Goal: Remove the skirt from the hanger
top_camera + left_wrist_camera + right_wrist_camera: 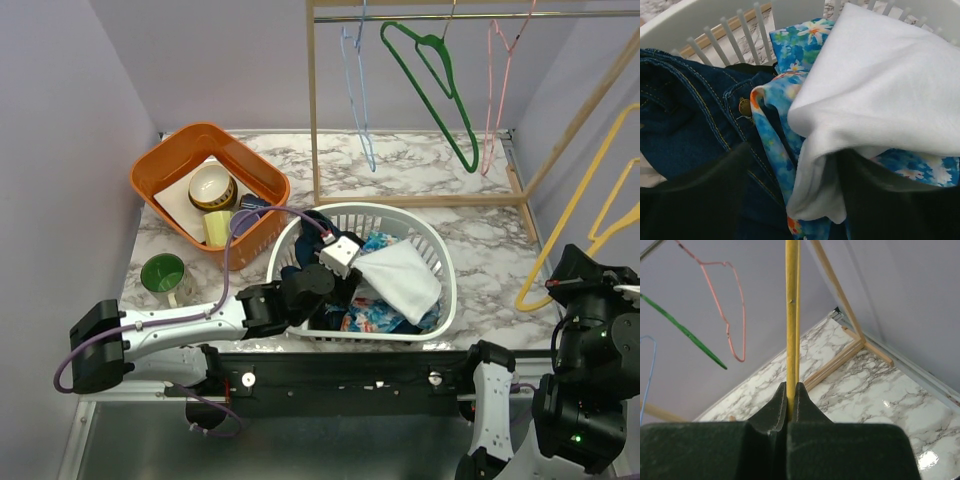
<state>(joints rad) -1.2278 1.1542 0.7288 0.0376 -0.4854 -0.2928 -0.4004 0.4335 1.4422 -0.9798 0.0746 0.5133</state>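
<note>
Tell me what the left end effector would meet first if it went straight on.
Probably the white cloth in the laundry basket, right ahead of the left end effector; exact depth is unclear.

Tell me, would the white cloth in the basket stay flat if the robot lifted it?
Probably not: the white cloth lies in soft folds over the flowery fabric, so it would likely droop. It looks thin, so probably light too.

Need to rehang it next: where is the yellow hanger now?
Top view, far right edge: the yellow hanger slants just right of the wooden rack, clamped in the right pincer.
</note>
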